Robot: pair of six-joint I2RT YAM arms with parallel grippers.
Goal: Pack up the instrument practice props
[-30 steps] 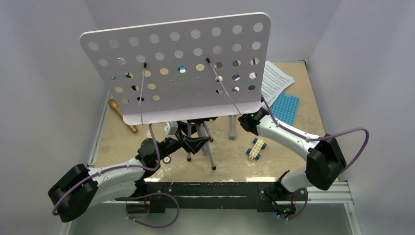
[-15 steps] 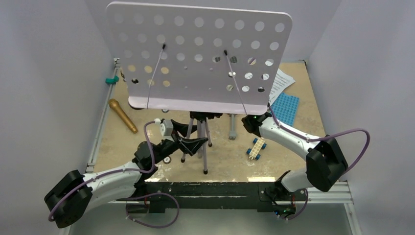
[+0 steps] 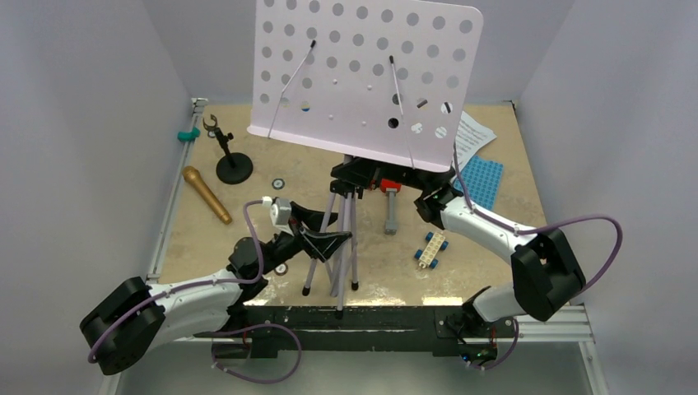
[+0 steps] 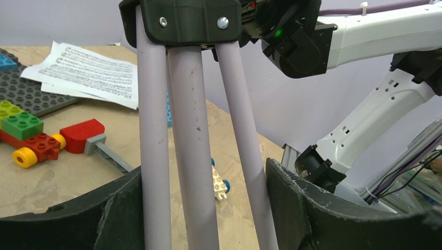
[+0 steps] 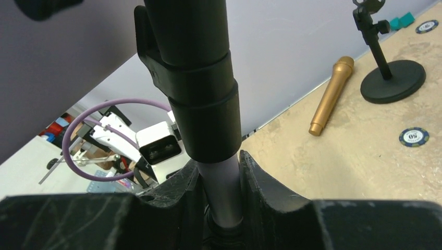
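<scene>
The lilac perforated music stand (image 3: 362, 74) stands tilted at mid table. My left gripper (image 3: 323, 243) is closing around its three tripod legs (image 4: 182, 130), which fill the gap between the fingers. My right gripper (image 3: 426, 200) is shut on the stand's lilac pole just under a black collar (image 5: 200, 94). The gold-brown microphone (image 3: 207, 194) lies at the left. The black round-based mic stand (image 3: 231, 160) stands behind it. White sheet-music pages (image 3: 471, 136) lie at the back right, partly hidden by the stand.
A red-headed grey hammer (image 3: 391, 206) lies under the stand. A blue baseplate (image 3: 481, 181) and a white wheeled brick (image 3: 431, 247) are at the right. A poker chip (image 3: 278, 183) and a teal piece (image 3: 188, 136) are at the left. Walls enclose the table.
The music stand has swung from leaning left to more upright, its desk moving right and back. My left gripper is now closing around the legs. The mic stand is now uncovered.
</scene>
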